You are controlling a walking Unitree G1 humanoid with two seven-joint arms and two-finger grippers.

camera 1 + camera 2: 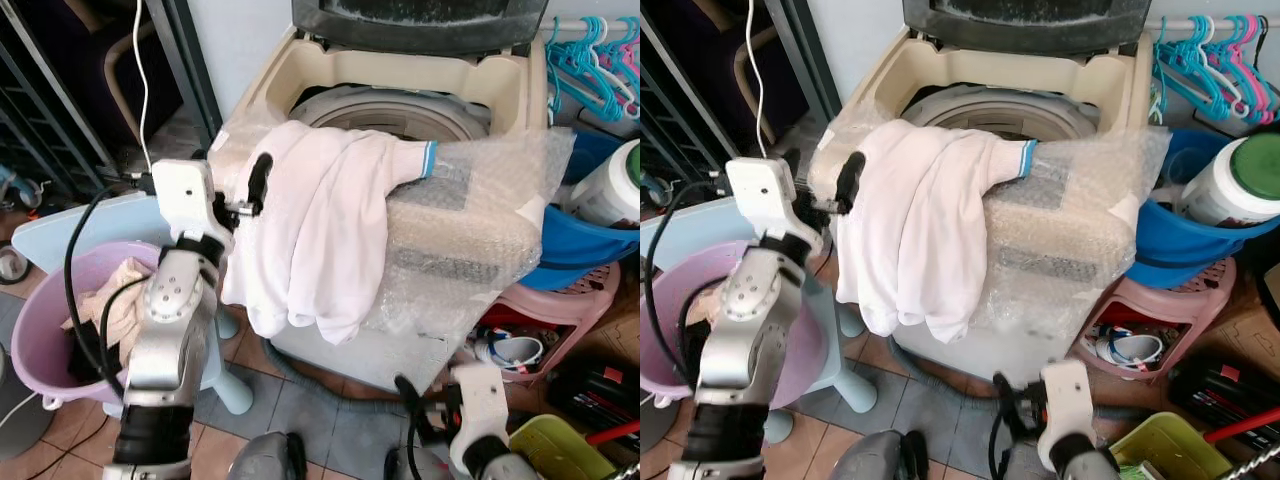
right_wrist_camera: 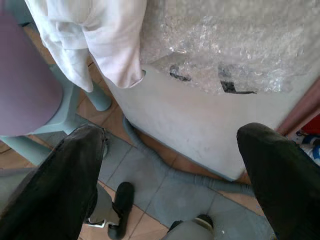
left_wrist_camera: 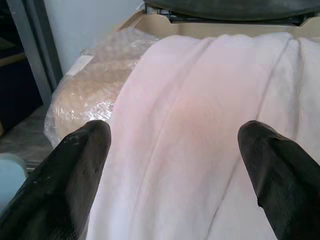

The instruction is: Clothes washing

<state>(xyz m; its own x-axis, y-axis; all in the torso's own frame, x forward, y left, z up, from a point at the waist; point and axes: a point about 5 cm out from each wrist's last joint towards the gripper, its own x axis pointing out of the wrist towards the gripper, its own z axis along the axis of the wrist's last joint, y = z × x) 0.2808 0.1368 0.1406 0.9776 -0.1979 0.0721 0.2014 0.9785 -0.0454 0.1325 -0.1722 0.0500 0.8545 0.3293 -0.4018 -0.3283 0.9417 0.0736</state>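
White shirt (image 1: 315,225) draped over washer (image 1: 400,100) front rim, half hanging outside. Left tool (image 3: 172,165) fingers apart, right at the cloth. Right tool (image 2: 170,170) apart, in front of washer, idle. Step: loading; next likely grip shirt, lift into drum.

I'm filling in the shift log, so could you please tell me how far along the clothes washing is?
Done: the washing machine has its lid up, and a white garment is draped over its front edge, hanging outside the drum. In hand: the left gripper is open right at that garment, not gripping it; the right gripper hangs open in front of the washer. Left: getting the garment into the drum, plus the clothes in the purple basket.
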